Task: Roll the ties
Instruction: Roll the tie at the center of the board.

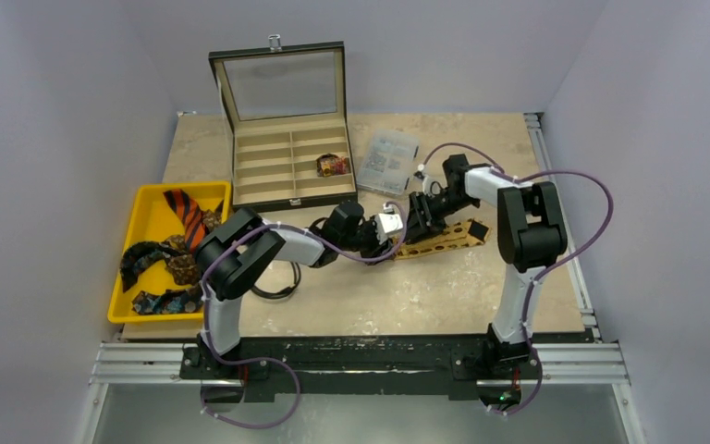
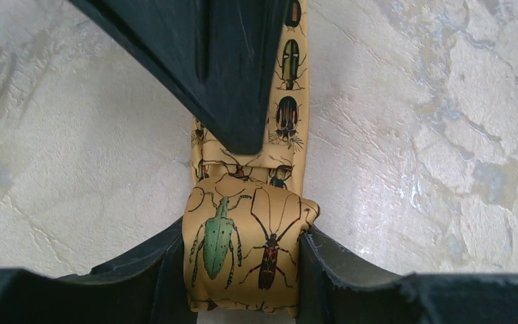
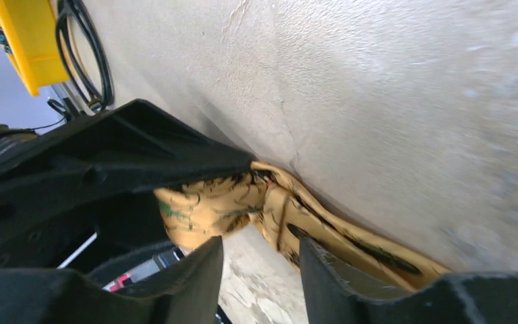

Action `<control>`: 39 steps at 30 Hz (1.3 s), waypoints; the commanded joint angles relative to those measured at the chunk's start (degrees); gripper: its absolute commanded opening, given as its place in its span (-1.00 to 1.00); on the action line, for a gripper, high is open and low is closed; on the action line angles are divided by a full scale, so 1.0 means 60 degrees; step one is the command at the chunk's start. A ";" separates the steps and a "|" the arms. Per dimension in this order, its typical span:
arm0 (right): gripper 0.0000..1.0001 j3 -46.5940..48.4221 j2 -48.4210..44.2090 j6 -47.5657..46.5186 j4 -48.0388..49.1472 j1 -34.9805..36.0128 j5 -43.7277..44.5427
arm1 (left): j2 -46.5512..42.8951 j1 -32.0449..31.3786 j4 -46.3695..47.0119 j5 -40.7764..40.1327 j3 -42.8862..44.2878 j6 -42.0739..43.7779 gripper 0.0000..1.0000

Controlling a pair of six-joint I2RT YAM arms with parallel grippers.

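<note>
Mid-roll, the left gripper (image 2: pixel 243 270) clamps the coiled end of the beetle-print tie (image 2: pixel 239 236) while the right gripper (image 3: pixel 260 255) stands with jaws apart; next comes another tight turn.

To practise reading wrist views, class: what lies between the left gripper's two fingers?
The rolled end of the tan-gold beetle tie, touching both fingers; the left wrist view shows it.

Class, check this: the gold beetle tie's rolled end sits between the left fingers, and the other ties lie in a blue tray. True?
The tray is yellow, not blue, as the top external view shows. The gold beetle tie claim holds.
</note>
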 commanded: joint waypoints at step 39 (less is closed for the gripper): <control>-1.00 -0.0046 0.1170 -0.0319 0.0245 -0.0465 0.1937 | 0.0984 0.0166 0.2404 0.1867 0.0469 -0.1147 0.24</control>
